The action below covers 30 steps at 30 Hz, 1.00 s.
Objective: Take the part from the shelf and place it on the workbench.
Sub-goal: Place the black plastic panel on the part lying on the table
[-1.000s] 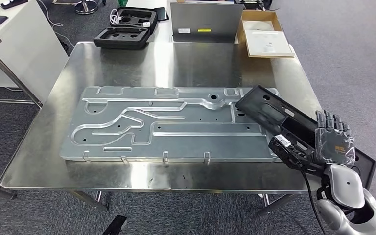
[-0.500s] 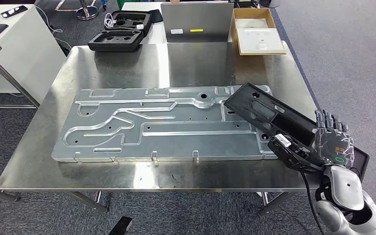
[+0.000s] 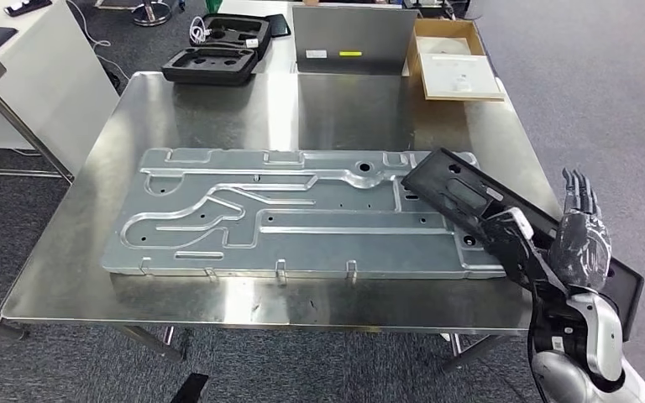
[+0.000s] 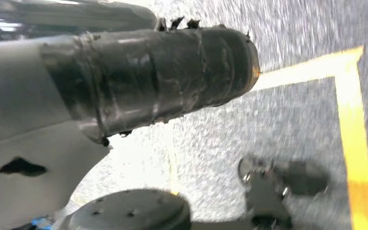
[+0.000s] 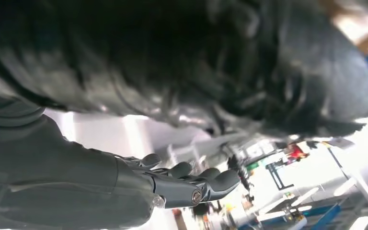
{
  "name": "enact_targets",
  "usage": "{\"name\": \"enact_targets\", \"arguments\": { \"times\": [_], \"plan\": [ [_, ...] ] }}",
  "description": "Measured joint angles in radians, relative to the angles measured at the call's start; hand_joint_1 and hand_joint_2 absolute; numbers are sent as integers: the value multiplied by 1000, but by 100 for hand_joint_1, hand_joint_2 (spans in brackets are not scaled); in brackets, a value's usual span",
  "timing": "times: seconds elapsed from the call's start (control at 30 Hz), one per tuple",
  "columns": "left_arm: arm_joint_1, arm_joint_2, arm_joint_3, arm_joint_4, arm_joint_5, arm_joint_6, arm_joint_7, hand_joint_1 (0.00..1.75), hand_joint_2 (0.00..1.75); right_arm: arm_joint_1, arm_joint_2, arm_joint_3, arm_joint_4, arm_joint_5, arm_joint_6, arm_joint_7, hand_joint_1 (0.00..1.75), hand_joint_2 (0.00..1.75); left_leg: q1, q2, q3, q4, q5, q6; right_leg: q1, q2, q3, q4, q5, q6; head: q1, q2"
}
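One black part is lying on the workbench right edge, far end overlapping the plate, near end overhanging, while the right hand, fingers spread, is lifting and turning away above it; withdraw the hand now, leaving the part where it lies; left hand: can't tell.

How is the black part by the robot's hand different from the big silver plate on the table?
The black part is dark, narrow, angled and overhangs the table's right edge; the silver plate is shiny, far larger, and lies flat, fully on it. The right hand is at the black part only. Both are flat, with cutouts.
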Motion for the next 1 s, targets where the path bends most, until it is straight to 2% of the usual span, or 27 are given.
{"name": "enact_targets", "arguments": {
  "times": [0.03, 0.07, 0.1, 0.13, 0.2, 0.27, 0.37, 0.4, 0.43, 0.47, 0.53, 0.57, 0.6, 0.63, 0.67, 0.73, 0.77, 0.8, 0.9, 0.93, 0.97, 1.0],
  "plan": [
    [-1, 0, 0, 0, 3, 4, 5, 0, 0, -2, 10, 10, -18, -49, -36, -6, 0, 0, 0, 0, -2, 2, 1, 1, -1, 0, -27, 66, -29, 2, 1, 0],
    [-1, 0, 0, 0, 6, 6, 11, 0, 0, -3, 21, 19, -37, -114, -74, -18, 0, 0, 0, 0, -4, 4, 1, 1, -3, 0, -46, 112, -43, 5, 1, 0],
    [0, 0, 0, 0, 8, 7, 16, 0, 0, -2, 31, 28, -57, -182, -109, -34, 0, 0, 0, 0, -6, 7, 0, 1, -5, 0, -49, 124, -39, 7, 1, 0],
    [1, -1, 0, 0, 10, 8, 21, 0, 0, -2, 40, 35, -76, -238, -137, -56, 0, 0, 0, -1, -9, 11, 0, 0, -7, -1, -34, 98, -18, 8, 1, 0],
    [1, -4, 0, 0, 11, 10, 27, 0, 0, -2, 55, 40, -119, -325, -178, -123, 0, 0, 1, -2, -15, 23, -2, -5, -12, -2, 32, -26, 37, 9, 1, 0],
    [1, -5, 0, 0, 11, 15, 29, 0, 0, 2, 73, 37, -164, -402, -193, -198, 0, 0, -1, -3, -24, 37, -4, -17, -10, 0, 72, -110, 61, 4, 0, 0],
    [4, -4, 0, 0, 11, 22, 28, 0, 0, 15, 95, 29, -217, -483, -199, -265, 0, 0, -3, -4, -34, 39, 3, -38, -6, 2, 67, -118, 72, -18, 0, 0],
    [5, -4, 0, 0, 11, 22, 28, 0, 0, 18, 102, 27, -231, -492, -200, -274, 0, 0, -2, -4, -40, 46, -5, -44, -7, 2, 61, -120, 78, -26, -1, 0],
    [5, -4, 0, 0, 12, 22, 27, 0, 0, 19, 109, 25, -244, -496, -201, -279, 0, 0, -1, -3, -51, 67, -27, -49, -8, 1, 55, -122, 86, -35, -2, 0],
    [5, -4, 0, 0, 12, 22, 27, 0, 0, 20, 114, 23, -255, -499, -202, -282, 0, 0, 1, -2, -66, 107, -62, -54, -9, 0, 48, -124, 93, -41, -4, 0],
    [5, -6, 0, 0, 12, 22, 27, 0, 0, 23, 123, 19, -273, -501, -203, -283, 0, 0, 3, -1, -105, 226, -146, -60, -5, -1, 32, -124, 105, -47, -7, 0],
    [5, -6, 0, 0, 12, 22, 27, 0, 0, 25, 127, 17, -280, -503, -203, -284, 0, 0, 4, -1, -116, 276, -173, -61, -3, -2, 22, -124, 112, -48, -7, 0],
    [5, -6, 0, 0, 12, 22, 27, 0, 0, 29, 131, 15, -285, -506, -203, -287, 0, 0, 3, -1, -113, 299, -184, -60, 0, -2, 13, -123, 119, -48, -7, 0],
    [5, -6, 0, 0, 11, 22, 27, 0, 0, 32, 135, 13, -290, -509, -203, -292, 0, 0, 3, -1, -89, 283, -177, -57, 2, -2, 4, -123, 126, -48, -7, 0],
    [5, -5, 0, 0, 11, 22, 27, 0, 0, 34, 138, 11, -295, -513, -203, -299, 0, 0, 1, -1, -47, 229, -156, -52, 3, -2, -4, -123, 133, -48, -7, 0],
    [1, -5, 0, 0, 9, 22, 28, 0, 0, 36, 145, 5, -307, -525, -203, -315, 0, 0, -6, -1, 50, 86, -120, -36, 6, -2, -13, -123, 147, -44, -6, 0],
    [-1, -4, 0, 0, 7, 22, 28, 0, 0, 37, 148, 2, -312, -532, -203, -322, 0, 0, -10, 0, 78, 39, -110, -29, 6, -3, -15, -124, 153, -39, -6, 0],
    [-4, -4, 0, 0, 6, 22, 28, 0, 0, 39, 152, -2, -316, -541, -203, -330, 0, 0, -14, 0, 89, 15, -107, -23, 5, -4, -16, -126, 160, -33, -6, 0],
    [-2, -3, 0, 0, 5, 21, 29, 0, 0, 51, 163, -19, -327, -595, -203, -362, 0, 0, -16, 2, 81, 1, -78, -9, 2, -4, -18, -135, 172, -15, -5, 0],
    [-1, -3, 0, 0, 5, 21, 29, 0, 0, 56, 167, -27, -332, -626, -203, -381, 0, 0, -14, 4, 78, -7, -63, -2, 1, -3, -24, -126, 155, -10, -4, 0],
    [-1, -3, 0, 0, 5, 21, 29, 0, 0, 61, 170, -37, -338, -659, -203, -405, 0, 0, -10, 7, 70, -14, -48, 4, 1, -2, -35, -97, 120, -6, -3, 0],
    [-1, -3, 0, 0, 5, 21, 30, 0, 0, 66, 173, -47, -343, -685, -203, -427, 0, 0, -9, 10, 61, -16, -36, 8, -2, -1, -50, -49, 70, -3, -1, 0]
  ]
}}
